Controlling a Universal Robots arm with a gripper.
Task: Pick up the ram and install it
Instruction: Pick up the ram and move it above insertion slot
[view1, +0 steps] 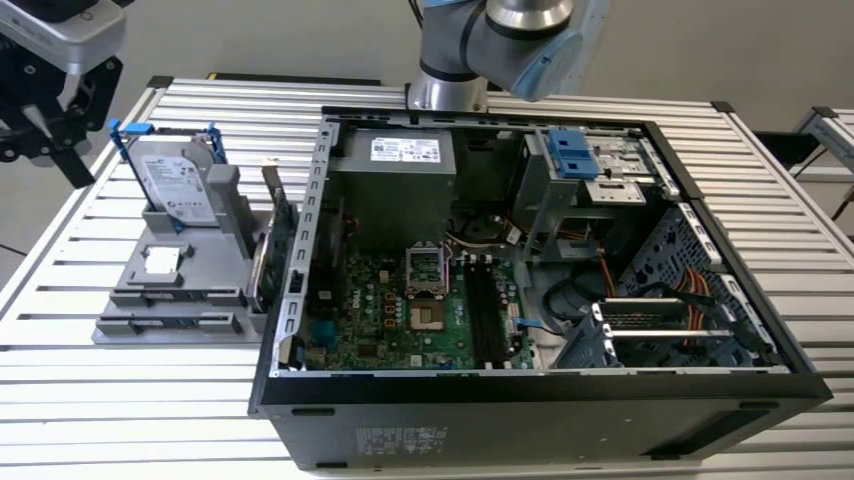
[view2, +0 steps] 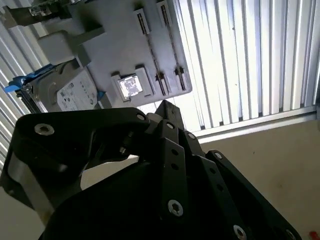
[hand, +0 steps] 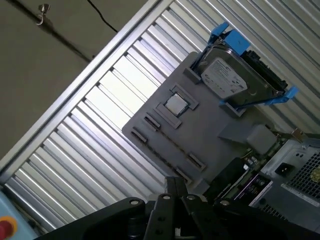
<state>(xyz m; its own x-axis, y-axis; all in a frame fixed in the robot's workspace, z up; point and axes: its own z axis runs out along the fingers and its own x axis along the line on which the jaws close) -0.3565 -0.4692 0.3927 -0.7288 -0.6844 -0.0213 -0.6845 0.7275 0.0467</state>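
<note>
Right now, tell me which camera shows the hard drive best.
The first wrist view: the hard drive shows its label face and both blue rails there, standing in the gray stand. The exterior view also shows it upright, its foot sunk in the stand. In the second wrist view the gripper covers one edge.

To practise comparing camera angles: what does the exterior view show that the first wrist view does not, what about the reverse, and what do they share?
Exterior view: the motherboard and power supply inside the open computer case.
First wrist view: a black cable on the floor, and the power socket on the case's back.
Shared: the gray tray, the hard drive with blue rails standing in it, and the processor chip lying on it.
</note>
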